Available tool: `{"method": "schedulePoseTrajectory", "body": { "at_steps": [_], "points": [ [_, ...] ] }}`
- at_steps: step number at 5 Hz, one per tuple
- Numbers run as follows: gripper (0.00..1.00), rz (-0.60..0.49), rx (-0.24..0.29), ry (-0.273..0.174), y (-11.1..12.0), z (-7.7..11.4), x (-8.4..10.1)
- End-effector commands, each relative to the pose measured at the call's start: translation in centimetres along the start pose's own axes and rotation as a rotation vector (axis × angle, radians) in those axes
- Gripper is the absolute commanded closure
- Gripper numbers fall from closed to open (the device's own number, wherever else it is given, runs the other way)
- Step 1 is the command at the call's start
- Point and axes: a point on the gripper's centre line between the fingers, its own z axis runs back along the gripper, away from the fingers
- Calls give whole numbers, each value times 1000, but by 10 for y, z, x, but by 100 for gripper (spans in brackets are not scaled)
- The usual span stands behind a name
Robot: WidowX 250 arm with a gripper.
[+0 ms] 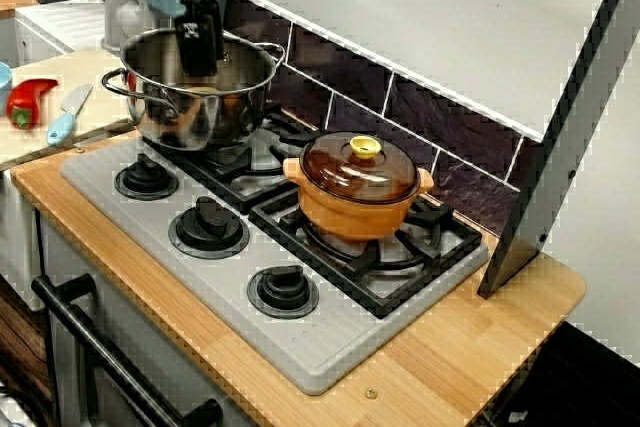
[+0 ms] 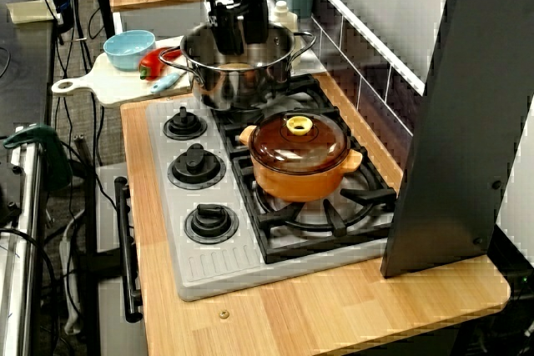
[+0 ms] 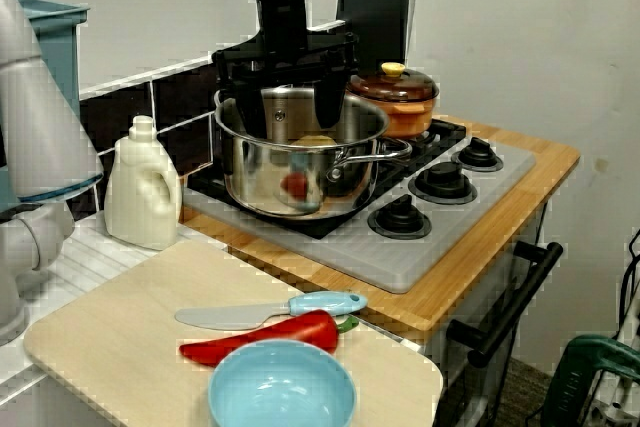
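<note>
My black gripper [image 3: 290,125] hangs down inside the steel pot [image 3: 300,182] on the stove's back burner. Its fingers [image 3: 328,107] stand wide apart, so it is open, with the pot's inner wall showing between them. A small tan-orange item [image 3: 316,141] lies on the pot's bottom just below the fingertips; I cannot tell whether they touch it. In the high view the gripper [image 2: 237,46] is over the same tan item [image 2: 236,67] inside the pot [image 2: 242,81]. In the front view the gripper [image 1: 200,55] dips below the rim of the pot [image 1: 195,107].
An orange casserole with a brown glass lid [image 1: 360,187] sits on the neighbouring burner. Three black knobs [image 1: 208,227] line the stove front. The wooden cutting board [image 3: 120,347] holds a red pepper [image 3: 262,338], a blue-handled knife [image 3: 270,313] and a blue bowl [image 3: 282,392]. A white bottle [image 3: 143,187] stands beside the pot.
</note>
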Motion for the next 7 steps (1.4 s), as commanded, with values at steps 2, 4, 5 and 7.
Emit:
{"method": "schedulePoseTrajectory", "body": {
  "at_steps": [2, 4, 5, 7],
  "points": [
    [0, -184, 42, -41, 9, 14, -4],
    [0, -238, 79, -56, 6, 10, -6],
    [0, -259, 82, -60, 2, 8, -8],
    [0, -263, 82, -47, -5, -1, -11]
  ]
}}
